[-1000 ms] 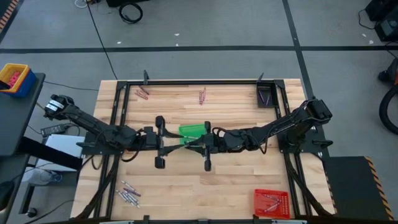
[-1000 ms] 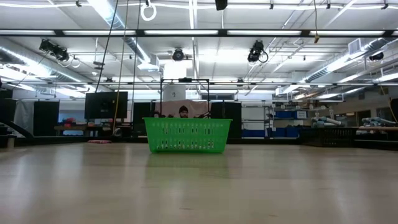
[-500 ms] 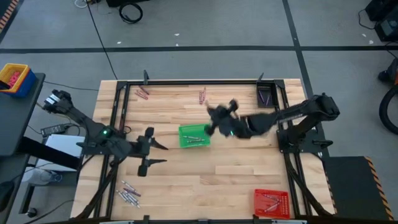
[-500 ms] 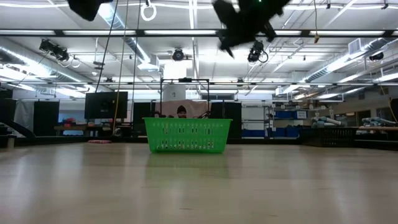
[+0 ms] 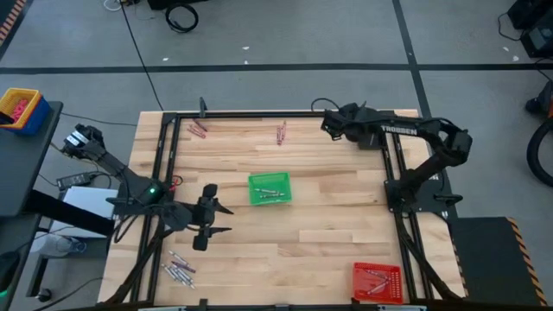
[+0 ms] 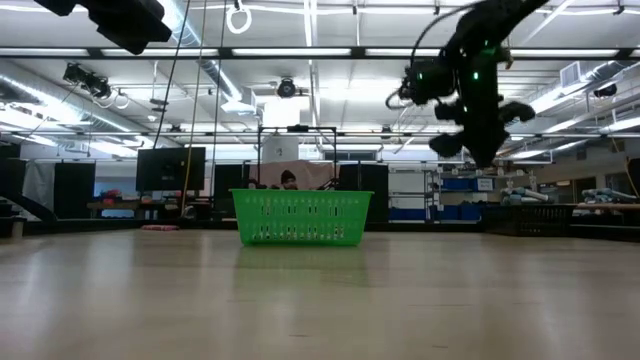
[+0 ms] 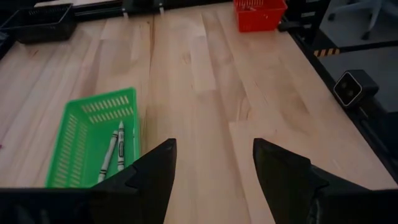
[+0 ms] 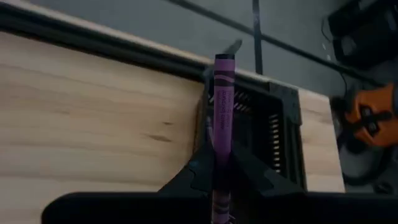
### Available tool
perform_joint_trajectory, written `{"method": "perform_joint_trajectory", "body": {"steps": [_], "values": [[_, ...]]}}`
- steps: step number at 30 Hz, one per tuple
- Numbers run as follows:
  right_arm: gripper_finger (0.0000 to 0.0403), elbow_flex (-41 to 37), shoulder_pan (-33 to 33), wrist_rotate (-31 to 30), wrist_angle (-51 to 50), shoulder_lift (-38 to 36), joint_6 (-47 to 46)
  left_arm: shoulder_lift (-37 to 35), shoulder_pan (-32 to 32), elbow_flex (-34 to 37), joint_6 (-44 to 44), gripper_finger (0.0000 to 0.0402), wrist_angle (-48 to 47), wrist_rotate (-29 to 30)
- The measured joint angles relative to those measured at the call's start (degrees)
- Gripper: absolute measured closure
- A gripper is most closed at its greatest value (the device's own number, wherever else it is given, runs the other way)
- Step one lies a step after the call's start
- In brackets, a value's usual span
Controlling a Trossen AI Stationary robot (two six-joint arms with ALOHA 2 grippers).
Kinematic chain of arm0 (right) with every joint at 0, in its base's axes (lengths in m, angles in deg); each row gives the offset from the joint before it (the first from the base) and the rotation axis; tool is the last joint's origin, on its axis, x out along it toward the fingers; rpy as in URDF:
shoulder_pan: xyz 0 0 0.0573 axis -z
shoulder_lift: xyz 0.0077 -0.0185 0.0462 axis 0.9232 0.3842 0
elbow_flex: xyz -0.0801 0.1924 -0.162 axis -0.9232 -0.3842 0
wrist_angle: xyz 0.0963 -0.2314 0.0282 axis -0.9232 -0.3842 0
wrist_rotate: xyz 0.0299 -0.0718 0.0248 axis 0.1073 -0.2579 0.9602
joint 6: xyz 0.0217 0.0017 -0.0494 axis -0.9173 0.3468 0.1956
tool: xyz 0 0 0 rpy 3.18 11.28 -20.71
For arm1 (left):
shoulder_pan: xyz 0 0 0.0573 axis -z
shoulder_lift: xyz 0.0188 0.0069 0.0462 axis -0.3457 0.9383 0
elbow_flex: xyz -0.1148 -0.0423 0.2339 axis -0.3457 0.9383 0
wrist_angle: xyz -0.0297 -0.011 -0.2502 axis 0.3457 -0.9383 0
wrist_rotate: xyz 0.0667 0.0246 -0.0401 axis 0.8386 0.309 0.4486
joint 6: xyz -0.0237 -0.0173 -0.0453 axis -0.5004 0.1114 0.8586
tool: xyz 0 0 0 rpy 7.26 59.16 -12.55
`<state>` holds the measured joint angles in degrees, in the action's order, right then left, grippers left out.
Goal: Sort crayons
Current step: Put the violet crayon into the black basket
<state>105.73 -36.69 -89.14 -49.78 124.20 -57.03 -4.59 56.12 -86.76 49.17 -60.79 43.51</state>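
My right gripper (image 5: 328, 123) is high over the table's far right, beside the dark tray (image 5: 370, 131), and is shut on a purple crayon (image 8: 222, 93). It also shows in the low view (image 6: 472, 135). My left gripper (image 5: 210, 216) is open and empty, left of the green tray (image 5: 270, 188). In the left wrist view its fingers (image 7: 211, 162) frame bare table, and pale crayons (image 7: 115, 149) lie in the green tray (image 7: 93, 140). Loose crayons lie on the table at the far left (image 5: 199, 128), the far middle (image 5: 281, 131) and the near left (image 5: 180, 268). My right gripper pinches the purple crayon between its two fingers at the crayon's near part (image 8: 222, 152). The crayon lies along the fingers, and its free end (image 8: 224, 61) sticks out well past the fingertips. It is lifted clear, above the edge of the dark tray (image 8: 261, 134).
A red tray (image 5: 378, 281) holding crayons stands at the table's near right corner. A black frame (image 5: 259, 114) runs round the table. A blue and yellow bin (image 5: 19, 108) stands off the table on the left. In the low view, the green tray (image 6: 300, 215) is mid-table.
Both grippers have left the table's middle by the green tray. My right gripper has gone toward the far right corner and the dark tray, turning as it went. My left gripper has drawn back toward the table's left edge and stays open.
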Motion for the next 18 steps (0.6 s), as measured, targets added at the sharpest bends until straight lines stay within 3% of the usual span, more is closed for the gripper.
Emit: {"method": "perform_joint_trajectory", "body": {"steps": [6,11,18], "values": [[0.0369,-5.2,8.6,1.9,2.1,3.5,1.8,0.0,0.0,0.0,2.1,0.0176,-0.2,0.0],[0.0364,-9.3,13.5,8.6,9.0,3.5,3.3,0.0,0.0,0.0,2.1,0.0176,-0.4,0.0],[0.0323,-13.1,17.1,11.1,14.9,3.5,4.0,0.0,0.0,0.0,3.3,0.0176,-0.5,0.0]]}}
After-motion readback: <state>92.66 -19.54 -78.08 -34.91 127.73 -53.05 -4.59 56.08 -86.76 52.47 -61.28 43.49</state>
